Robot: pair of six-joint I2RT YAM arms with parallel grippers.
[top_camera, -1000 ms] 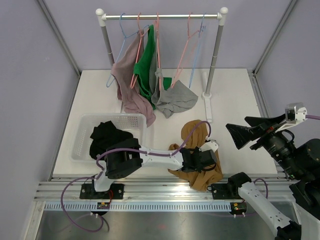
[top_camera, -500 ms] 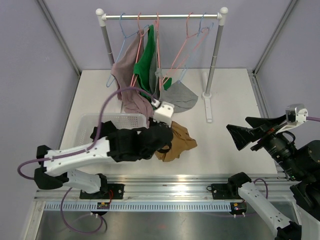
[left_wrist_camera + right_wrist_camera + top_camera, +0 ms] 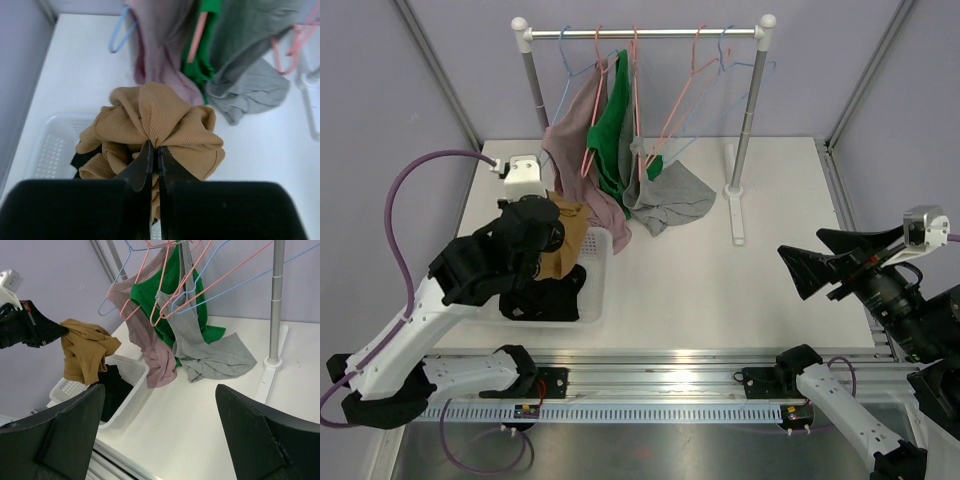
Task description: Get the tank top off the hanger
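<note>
Tank top (image 3: pixel 155 125), mustard, bunched and clamped in the left gripper (image 3: pixel 154 150), hanging above the white basket (image 3: pixel 598 282) with a black garment (image 3: pixel 545 297), seemingly for dropping; right gripper (image 3: pixel 160 388) agape, empty.

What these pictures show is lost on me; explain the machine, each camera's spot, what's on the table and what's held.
Two robot arms are bolted at the near edge of a white table. One picture looks down from above and behind them; the other two come from a camera on each wrist, so the dark shapes at the bottom are that arm's own fingers. At the back stands a clothes rack with a mauve top, a green top and a grey top on hangers. On the left sits a white basket with a black garment inside. The left gripper is shut on a bunched tan garment, held above the basket. The right gripper is open and holds nothing.
</note>
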